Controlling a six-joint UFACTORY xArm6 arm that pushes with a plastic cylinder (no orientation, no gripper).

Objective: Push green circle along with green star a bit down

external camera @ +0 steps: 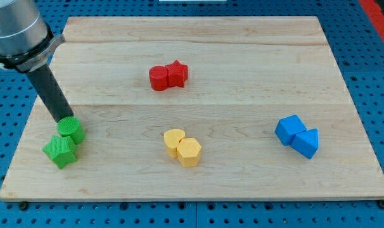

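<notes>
The green circle (71, 129) sits near the board's left edge, touching the green star (60, 151) just below and left of it. My tip (61, 120) stands at the circle's upper left rim, touching it or nearly so. The dark rod rises from there up and to the left to the grey arm body (14, 28).
A red circle (158, 78) and red star (177, 73) sit together at the upper middle. Two yellow blocks (182, 147) sit at the lower middle. Two blue blocks (297, 136) sit at the right. The wooden board (243, 183) lies on a blue pegboard.
</notes>
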